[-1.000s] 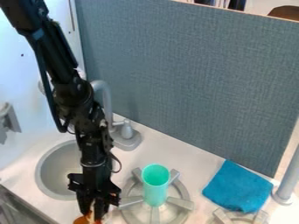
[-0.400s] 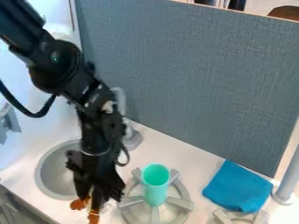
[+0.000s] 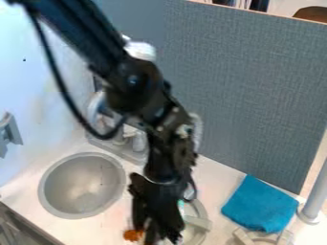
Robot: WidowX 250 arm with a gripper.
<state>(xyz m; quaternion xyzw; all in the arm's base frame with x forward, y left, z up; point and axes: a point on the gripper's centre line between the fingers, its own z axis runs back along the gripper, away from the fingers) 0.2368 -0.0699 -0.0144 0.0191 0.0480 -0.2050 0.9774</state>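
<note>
The gripper point(image 3: 155, 234) hangs with its long axis close to vertical, its tip downward; whether it is open, closed or gripping cannot be told. At the left side of its lower end is one orange-brown piece point(image 3: 133, 235), too little of it in sight to tell which way it points. One green cup point(image 3: 181, 207) is mostly hidden just behind the gripper's right side; its axis and contents cannot be made out. Beside it, to the gripper's right, part of one round gray burner point(image 3: 199, 223) shows a prong pointing outward. Part of a second burner point(image 3: 256, 237) lies farther right. Of containers, one round gray sink basin point(image 3: 83, 185) is sunk into the table point(image 3: 108, 225), left of the gripper and behind it, with its bare bottom visible. One blue cloth point(image 3: 258, 205) lies flat, right of the gripper, one corner pointing toward the gray panel point(image 3: 256, 81). One upright gray post point(image 3: 315, 196) stands beyond the cloth.
</note>
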